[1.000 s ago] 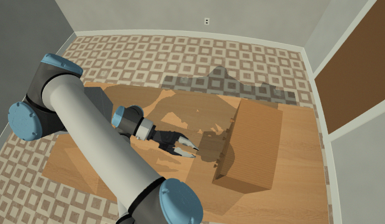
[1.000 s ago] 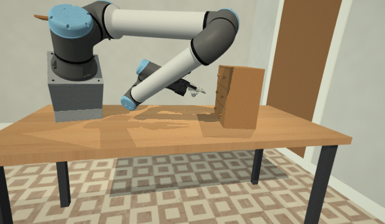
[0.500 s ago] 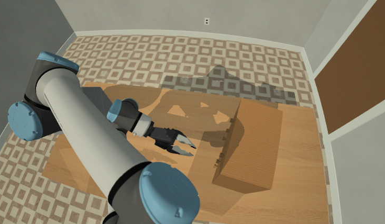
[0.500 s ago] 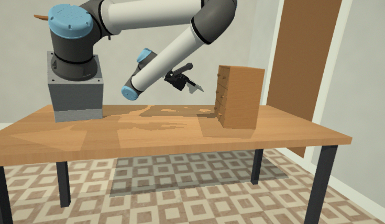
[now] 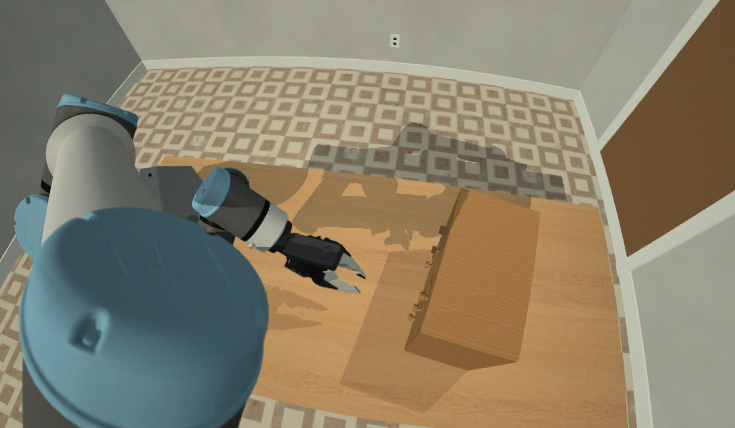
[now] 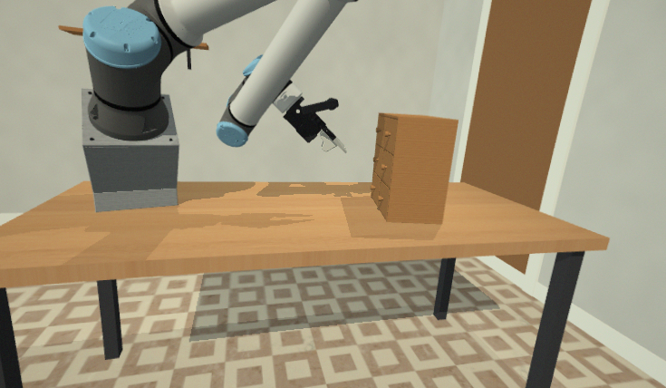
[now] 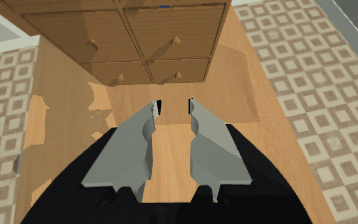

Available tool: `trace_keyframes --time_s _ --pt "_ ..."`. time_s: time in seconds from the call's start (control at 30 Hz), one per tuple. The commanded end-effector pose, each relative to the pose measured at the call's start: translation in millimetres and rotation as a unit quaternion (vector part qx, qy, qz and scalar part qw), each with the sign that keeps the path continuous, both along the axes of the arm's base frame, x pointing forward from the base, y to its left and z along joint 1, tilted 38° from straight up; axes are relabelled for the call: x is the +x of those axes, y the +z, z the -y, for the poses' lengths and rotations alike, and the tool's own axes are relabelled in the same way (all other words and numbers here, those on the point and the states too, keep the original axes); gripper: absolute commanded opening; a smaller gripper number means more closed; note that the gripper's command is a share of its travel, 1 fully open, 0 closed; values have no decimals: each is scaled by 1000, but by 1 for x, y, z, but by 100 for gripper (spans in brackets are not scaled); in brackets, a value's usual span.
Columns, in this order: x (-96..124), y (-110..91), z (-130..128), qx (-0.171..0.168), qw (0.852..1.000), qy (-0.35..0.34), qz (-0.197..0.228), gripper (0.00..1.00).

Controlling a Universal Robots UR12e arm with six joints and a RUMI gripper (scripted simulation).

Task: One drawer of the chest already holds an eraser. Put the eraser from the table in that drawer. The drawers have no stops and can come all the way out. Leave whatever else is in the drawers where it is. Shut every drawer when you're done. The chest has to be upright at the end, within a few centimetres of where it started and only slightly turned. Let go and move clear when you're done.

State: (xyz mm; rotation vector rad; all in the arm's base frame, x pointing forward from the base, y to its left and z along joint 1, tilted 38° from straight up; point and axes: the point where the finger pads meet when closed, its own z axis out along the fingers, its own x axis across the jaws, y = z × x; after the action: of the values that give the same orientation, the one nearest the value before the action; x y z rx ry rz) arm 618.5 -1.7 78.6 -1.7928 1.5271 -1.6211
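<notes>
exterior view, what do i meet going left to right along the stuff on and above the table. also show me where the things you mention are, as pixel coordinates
Robot base [image 6: 135, 166], then the hand [image 6: 335, 145] [image 5: 362, 284] [image 7: 174, 100], then the chest of drawers [image 6: 419, 169] [image 5: 478, 276] [image 7: 172, 30]

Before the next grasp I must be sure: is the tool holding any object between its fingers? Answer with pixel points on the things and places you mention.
No, in the wrist view the fingers of the tool [image 5: 362, 284] [image 7: 174, 106] stand apart with only bare gap between them.
</notes>
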Motion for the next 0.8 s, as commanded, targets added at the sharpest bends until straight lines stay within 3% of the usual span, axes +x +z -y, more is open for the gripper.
trace_keyframes --time_s 0.0,0.77 --pt "-6 4 -5 12 998 -32 -43 20" --pt "-35 19 -21 42 975 -123 -178 20"
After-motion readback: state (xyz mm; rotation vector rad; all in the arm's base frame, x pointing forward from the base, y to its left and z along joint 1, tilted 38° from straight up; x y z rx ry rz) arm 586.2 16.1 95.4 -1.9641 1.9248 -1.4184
